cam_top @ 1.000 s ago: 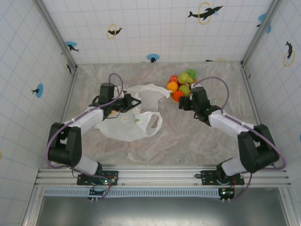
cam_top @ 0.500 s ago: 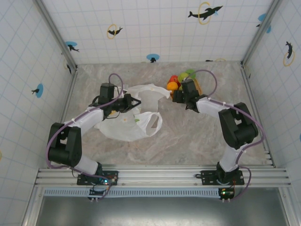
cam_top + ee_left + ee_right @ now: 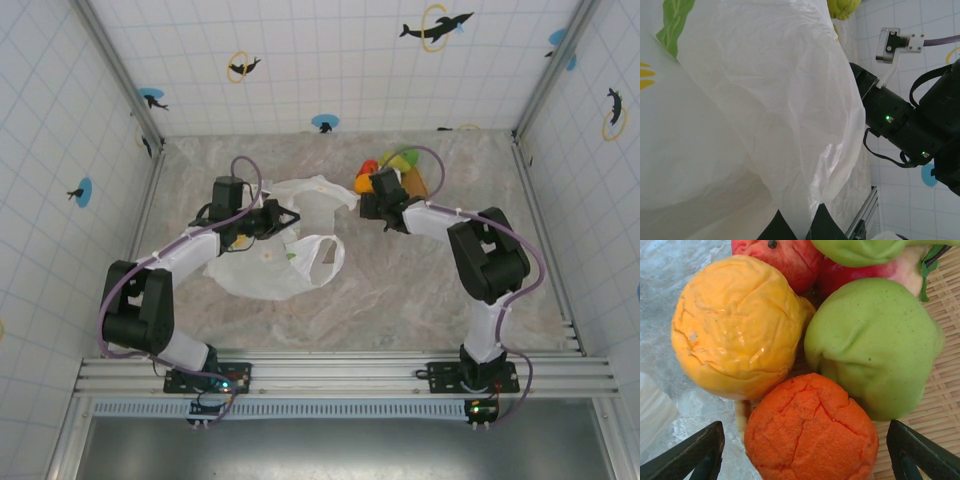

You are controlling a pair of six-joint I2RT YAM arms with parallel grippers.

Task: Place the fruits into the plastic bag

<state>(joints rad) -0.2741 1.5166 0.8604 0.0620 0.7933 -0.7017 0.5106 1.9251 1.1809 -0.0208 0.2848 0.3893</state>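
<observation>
**Q:** What lies nearest you?

**A:** The bag (image 3: pixel 270 265), crumpled white film on the counter (image 3: pixel 400 290), left of centre. My left tool (image 3: pixel 285 218) is clenched on a fold of it, fingers pinched shut.

**Q:** And the other tool?

**A:** Farther out, my right tool (image 3: pixel 805 460) is released, fingers spread wide. It points into the fruit heaped on a woven tray (image 3: pixel 945 340) at the back of the counter, to the right of the bag.

**Q:** What sits between those fingers?

**A:** An orange (image 3: pixel 810 430), straight ahead and centred in the gap. There is one finger on either side, and neither is touching it as far as I can tell. It is round, so there is no long axis to line up with.

**Q:** Beyond it?

**A:** A yellow fruit (image 3: pixel 735 325) on the left and a green fruit (image 3: pixel 875 350) on the right, both pressed against the orange. The red apples (image 3: pixel 785 257) are farthest.

**Q:** Which arm is nearer the orange?

**A:** The right, clearly. I judge that closing on the orange comes next, and then a carry leftward to the bag.
</observation>
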